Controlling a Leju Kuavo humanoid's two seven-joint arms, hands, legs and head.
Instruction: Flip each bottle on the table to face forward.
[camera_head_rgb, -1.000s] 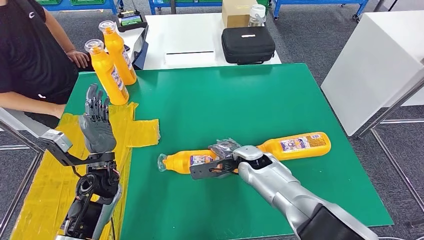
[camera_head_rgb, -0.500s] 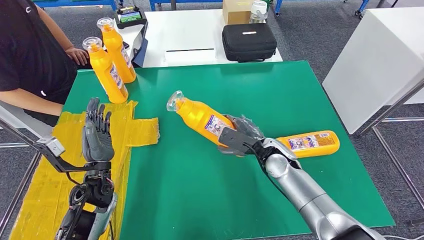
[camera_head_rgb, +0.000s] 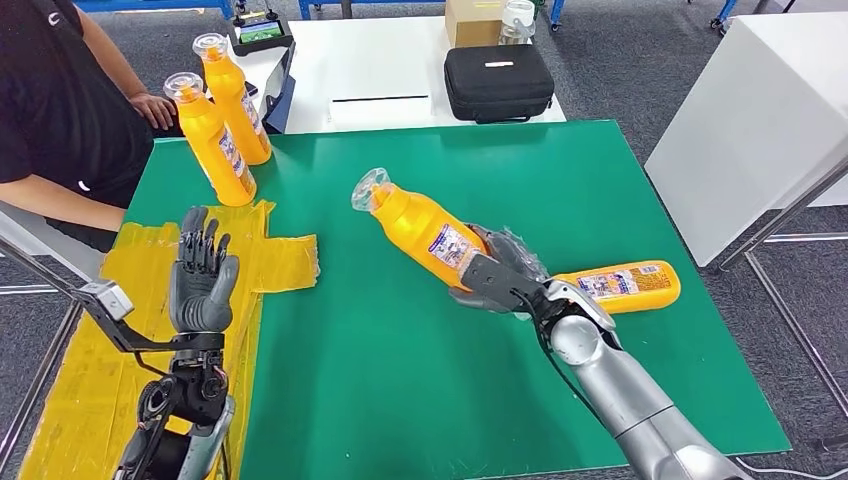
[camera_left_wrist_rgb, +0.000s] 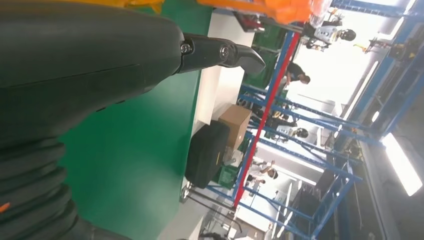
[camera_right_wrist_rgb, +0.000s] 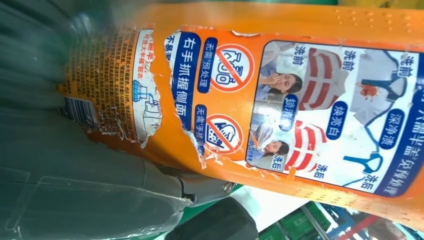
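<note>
I have the right hand (camera_head_rgb: 497, 275) wrapped around the lower body of the held bottle (camera_head_rgb: 425, 229), lifted off the green table (camera_head_rgb: 400, 360). Its long axis runs from my hand up and away toward the far-left, cap end farthest from the hand, so it is tilted, not upright. The lying bottle (camera_head_rgb: 622, 285) rests on its side just beyond that hand, on the side away from the cap. My left hand (camera_head_rgb: 200, 275) hovers with fingers spread and nothing in them, well apart from the held bottle. I judge the turn depends on the right wrist rotating about that axis.
</note>
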